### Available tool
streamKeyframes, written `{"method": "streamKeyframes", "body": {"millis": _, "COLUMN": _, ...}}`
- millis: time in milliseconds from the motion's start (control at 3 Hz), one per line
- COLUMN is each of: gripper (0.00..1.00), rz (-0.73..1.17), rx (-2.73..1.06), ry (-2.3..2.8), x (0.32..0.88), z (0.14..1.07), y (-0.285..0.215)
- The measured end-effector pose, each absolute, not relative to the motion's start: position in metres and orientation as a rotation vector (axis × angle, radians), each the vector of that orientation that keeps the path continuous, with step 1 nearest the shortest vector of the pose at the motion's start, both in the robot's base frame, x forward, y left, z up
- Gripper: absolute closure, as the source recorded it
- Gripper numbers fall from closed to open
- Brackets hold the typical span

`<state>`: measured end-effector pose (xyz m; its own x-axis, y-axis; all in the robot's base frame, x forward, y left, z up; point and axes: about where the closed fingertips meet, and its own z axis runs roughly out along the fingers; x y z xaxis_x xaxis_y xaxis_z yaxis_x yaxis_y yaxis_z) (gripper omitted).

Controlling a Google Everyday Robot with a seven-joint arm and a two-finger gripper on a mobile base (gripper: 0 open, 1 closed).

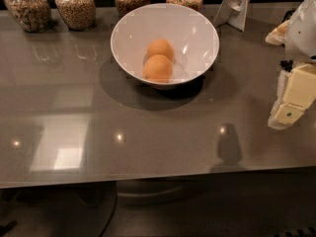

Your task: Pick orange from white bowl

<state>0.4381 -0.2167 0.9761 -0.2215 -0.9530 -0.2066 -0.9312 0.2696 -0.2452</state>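
Note:
A large glossy white bowl [195, 26] stands on the grey counter at the back middle. Two oranges lie inside it: one nearer me [158, 68] and one just behind it [160, 49], touching each other. My gripper [289, 107] is at the right edge of the view, well to the right of the bowl and nearer the front, above the counter. It has cream-coloured blocky parts pointing down. It holds nothing that I can see.
Several glass jars of grain [75, 6] stand in a row along the back edge. A white stand [236, 6] is at the back right. The counter's front edge [148, 179] runs across the lower part of the view.

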Motion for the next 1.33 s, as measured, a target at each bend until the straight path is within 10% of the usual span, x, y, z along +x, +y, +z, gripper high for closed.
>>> {"method": "streamKeyframes", "body": {"millis": 1333, "gripper": 0.00, "rz": -0.261, "rx": -1.954, "ry": 1.704, "x": 0.508, "z": 0.994, "y": -0.179}}
